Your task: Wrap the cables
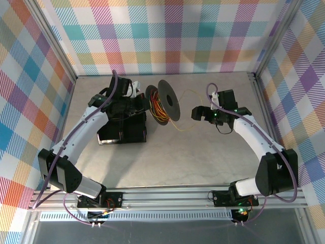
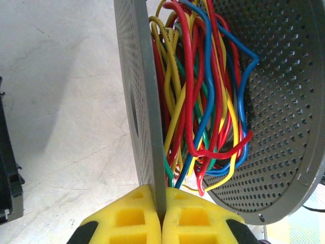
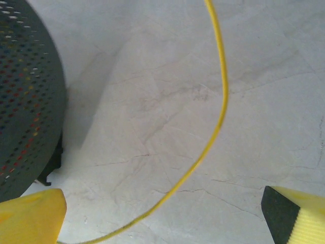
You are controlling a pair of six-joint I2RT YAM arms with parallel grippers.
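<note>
The cables, red, yellow, blue and green, sit in a loose tangle between the two perforated discs of a spool held in the air above the middle of the table, its axis running roughly left to right. The left fingers are pressed together on the rim of the spool's left disc, pinching it. One loose yellow strand trails off the spool to the right and hangs above the table. The right fingers are spread wide just right of the spool, with the strand running lengthways between them and curving toward the left-hand pad at its near end. The right arm is therefore the nearer one to that strand, and closing on it looks like the move to come. Open table lies to the right and near; a black box crowds the left side.
</note>
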